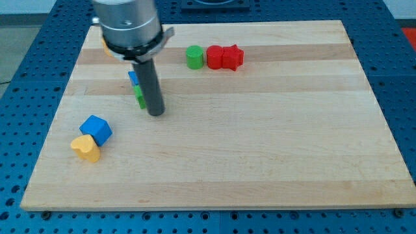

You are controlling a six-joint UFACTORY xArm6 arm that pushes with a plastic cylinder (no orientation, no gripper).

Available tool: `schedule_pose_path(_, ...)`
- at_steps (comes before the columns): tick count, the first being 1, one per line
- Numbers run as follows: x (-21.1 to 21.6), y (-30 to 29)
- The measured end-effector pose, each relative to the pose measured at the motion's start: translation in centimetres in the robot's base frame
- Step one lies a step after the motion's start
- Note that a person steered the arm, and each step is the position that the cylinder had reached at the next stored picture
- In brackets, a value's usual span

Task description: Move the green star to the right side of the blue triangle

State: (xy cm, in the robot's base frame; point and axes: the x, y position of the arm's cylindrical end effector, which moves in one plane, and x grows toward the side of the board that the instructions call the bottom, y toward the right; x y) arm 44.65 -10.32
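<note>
My tip rests on the wooden board left of centre. The rod hides most of two blocks just behind it. A sliver of the green star shows at the rod's left edge, touching or nearly touching it. A sliver of the blue triangle shows right above the green one, toward the view's top. Their shapes cannot be made out here.
A green cylinder, a red block and a red star stand in a row near the view's top. A blue cube and a yellow heart sit at lower left. A yellow-orange block peeks out behind the arm.
</note>
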Motion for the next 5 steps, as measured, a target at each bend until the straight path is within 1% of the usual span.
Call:
schedule_pose_path(1, -0.3, 0.3)
schedule_pose_path(2, 4.6, -2.3)
schedule_pose_path(3, 5.2, -5.8)
schedule_pose_path(5, -0.1, -5.3)
